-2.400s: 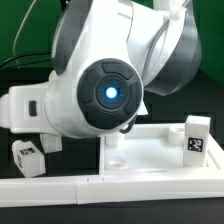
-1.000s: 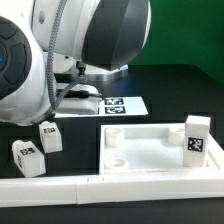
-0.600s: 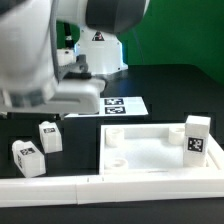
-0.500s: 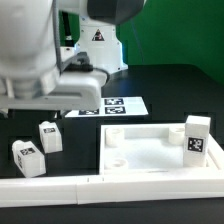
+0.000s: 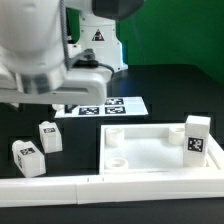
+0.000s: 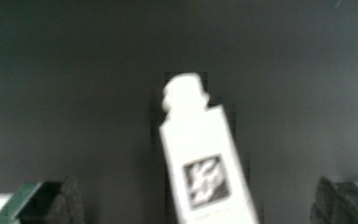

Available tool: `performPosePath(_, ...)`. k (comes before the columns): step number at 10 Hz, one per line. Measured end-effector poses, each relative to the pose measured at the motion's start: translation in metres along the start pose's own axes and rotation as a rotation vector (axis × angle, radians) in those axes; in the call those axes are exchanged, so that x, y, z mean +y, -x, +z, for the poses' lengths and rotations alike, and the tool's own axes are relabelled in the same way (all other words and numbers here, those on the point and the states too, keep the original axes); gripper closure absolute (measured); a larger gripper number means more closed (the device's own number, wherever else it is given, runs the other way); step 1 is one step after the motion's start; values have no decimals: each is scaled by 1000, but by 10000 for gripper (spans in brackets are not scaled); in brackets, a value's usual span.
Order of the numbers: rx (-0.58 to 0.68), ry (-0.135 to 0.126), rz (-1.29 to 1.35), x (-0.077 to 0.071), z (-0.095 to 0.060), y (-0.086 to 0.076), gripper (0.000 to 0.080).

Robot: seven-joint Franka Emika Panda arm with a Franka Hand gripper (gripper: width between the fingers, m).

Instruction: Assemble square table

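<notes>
Exterior view: tabletop (image 5: pixel 155 152) with upright leg (image 5: pixel 197 137) at rim, the exterior view's right.
End effector (image 6: pixel 194 200): wide apart, gripping nothing.
Wrist view: tagged leg (image 6: pixel 202 150) lying flat.

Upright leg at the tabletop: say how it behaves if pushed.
The leg stands taller than wide, so a high push would probably tip it, unless it is seated in the tabletop; I cannot tell. It looks like rigid plastic: likely stiff, light.
</notes>
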State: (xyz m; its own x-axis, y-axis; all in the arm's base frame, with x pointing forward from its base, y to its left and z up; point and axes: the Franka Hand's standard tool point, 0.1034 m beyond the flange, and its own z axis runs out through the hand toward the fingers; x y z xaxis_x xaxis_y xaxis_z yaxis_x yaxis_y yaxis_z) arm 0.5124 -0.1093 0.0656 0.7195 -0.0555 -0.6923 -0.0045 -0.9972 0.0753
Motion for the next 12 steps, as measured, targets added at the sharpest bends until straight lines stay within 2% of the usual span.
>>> performPosePath(1, -76, -12, -3, -10, 2, 4, 151)
performPosePath(2, -87, -5, 6, -13, 0, 1, 151)
performPosePath(6, -89, -8, -10, -10, 3, 0, 151)
performPosePath(8, -79, -24, -108, -5, 5, -12, 151)
performPosePath(12, -90, -13, -109, -2, 7, -12, 151)
